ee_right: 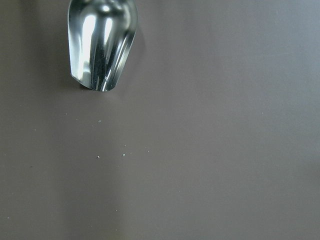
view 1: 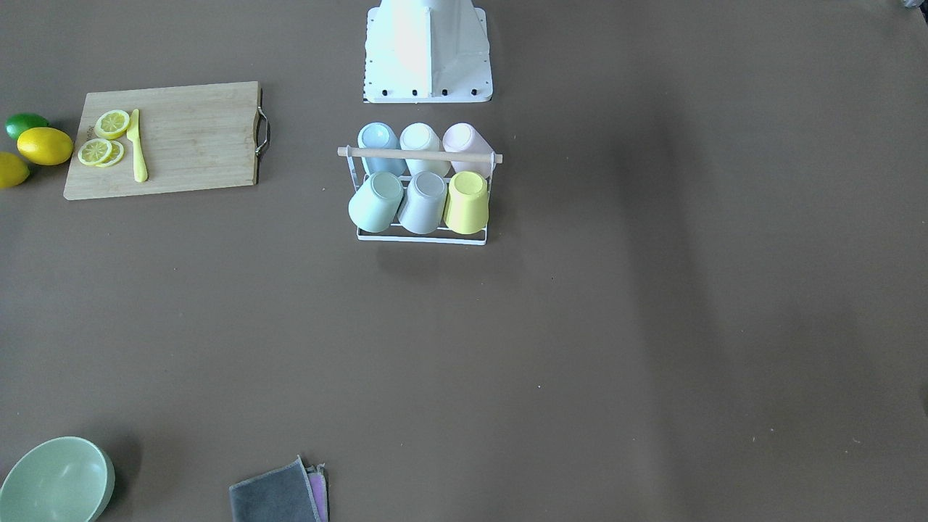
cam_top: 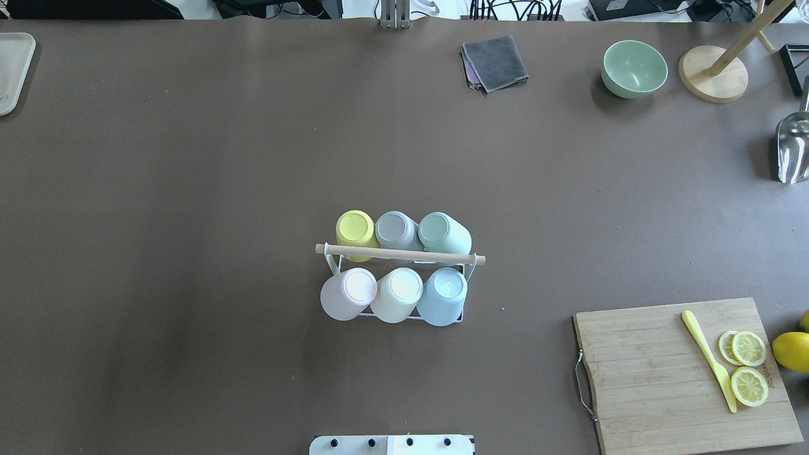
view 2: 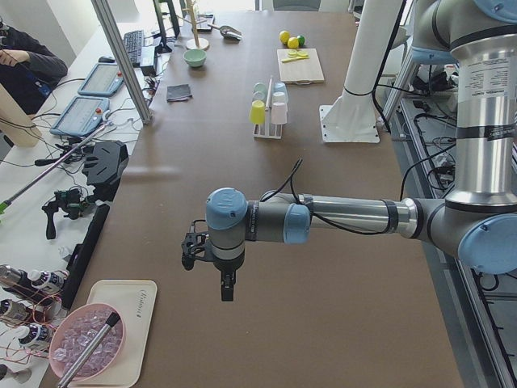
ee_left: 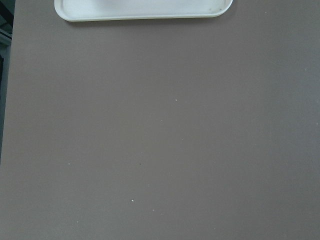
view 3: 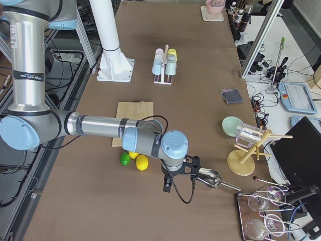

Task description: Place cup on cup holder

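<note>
The white wire cup holder [cam_top: 398, 254] stands mid-table, six pastel cups [cam_top: 398, 294] (two rows of three) upside down on it.

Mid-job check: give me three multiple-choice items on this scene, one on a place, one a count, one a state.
1. Where does the yellow cup sit on the cup holder? A) far row, robot's left end B) near row, middle C) near row, right end
2. How many cups does it carry? A) four B) five C) six
3. How do the cups sit? A) mouth up B) mouth down C) on their sides
A: overhead view shows it far-left. C: two rows of three. B: closed bases face up.
</note>
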